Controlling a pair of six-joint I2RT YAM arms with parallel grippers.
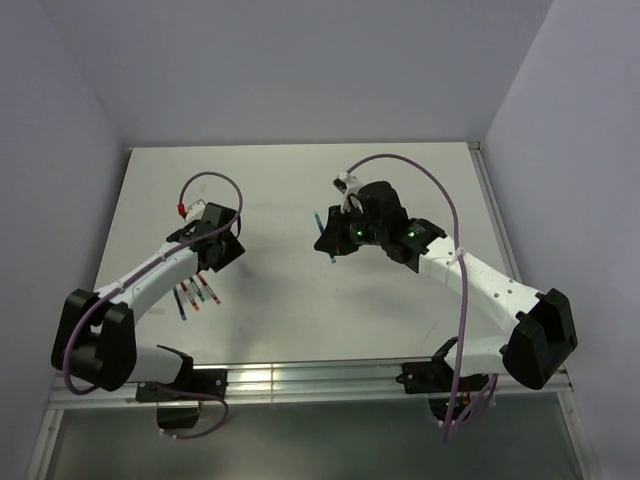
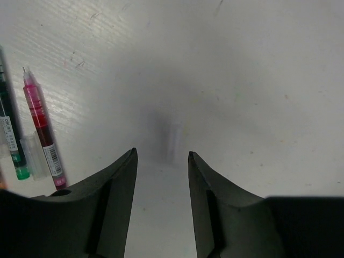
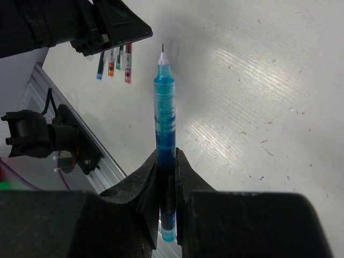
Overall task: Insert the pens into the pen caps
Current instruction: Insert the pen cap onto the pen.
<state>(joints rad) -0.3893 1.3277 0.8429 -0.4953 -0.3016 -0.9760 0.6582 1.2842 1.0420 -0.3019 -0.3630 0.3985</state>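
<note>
Between my two arms, toward the middle of the tabletop [image 1: 280, 190], my right jaws are clamped on the blue pen [image 3: 164, 129]. They grip its lower barrel. In the right wrist view its long axis runs straight out to 12 o'clock, with the bare needle tip leading and nothing on it. From above, the same pen shows as a thin blue line on roughly the 12-to-6 axis, just at the 9 o'clock side of my right arm [image 1: 470, 280].

My left jaws stand apart and hold nothing, with bare tabletop under them. In the left wrist view a faint, pale, blurred shape [image 2: 173, 141] sits just ahead of the gap at 12 o'clock. It may be a clear cap, but I cannot tell. Off at 9 o'clock lie the red pen [image 2: 42, 134] and a green pen [image 2: 12, 141], side by side with their long axes near 12-to-6. A short clear tube [image 2: 33, 155] lies between them, touching or just beside the red one.

My left arm [image 1: 150, 275] is much the nearer to that row of spare pens [image 1: 195, 295], and my right is well apart from it. As I judge it, the next move depends on my left jaws bringing a cap up on the same line as the blue pen's tip, mouth facing it.
</note>
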